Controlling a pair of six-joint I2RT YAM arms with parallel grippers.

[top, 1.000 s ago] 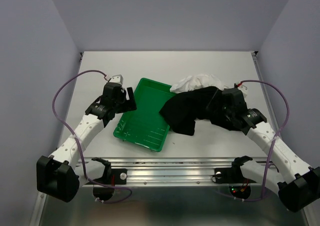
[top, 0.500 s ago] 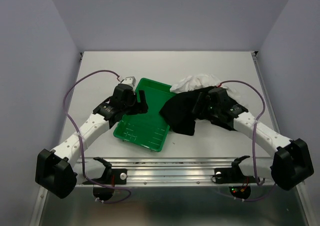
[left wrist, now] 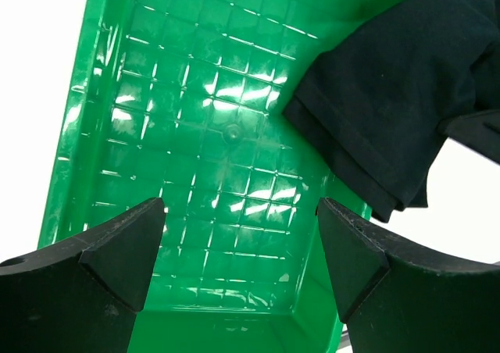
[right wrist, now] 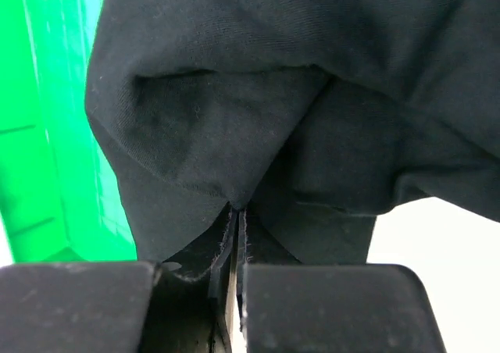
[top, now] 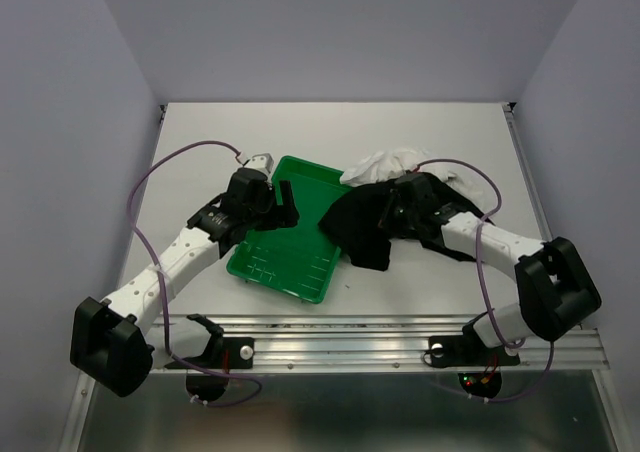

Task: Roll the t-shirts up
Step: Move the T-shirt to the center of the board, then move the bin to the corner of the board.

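The black t-shirt (top: 358, 228) lies crumpled, its left part draped over the right rim of the green tray (top: 283, 269). Behind it the white t-shirt (top: 396, 161) sits bunched, partly under the black one. My right gripper (top: 390, 210) rests on the black t-shirt's middle. In the right wrist view this gripper (right wrist: 237, 212) is shut, pinching a fold of the black t-shirt (right wrist: 273, 72). My left gripper (top: 281, 203) hovers over the tray's left side. In the left wrist view it (left wrist: 241, 212) is open and holds nothing, with the tray (left wrist: 195, 95) below and the black t-shirt (left wrist: 391, 95) at right.
The tray lies slantwise at the table's middle, its floor bare on the left half. The table's side walls stand close on both sides. A metal rail (top: 340, 342) runs along the near edge between the arm bases.
My right gripper slid left across the black t-shirt and went from open to shut on a fold of it. My left gripper moved right over the tray, then stayed still.
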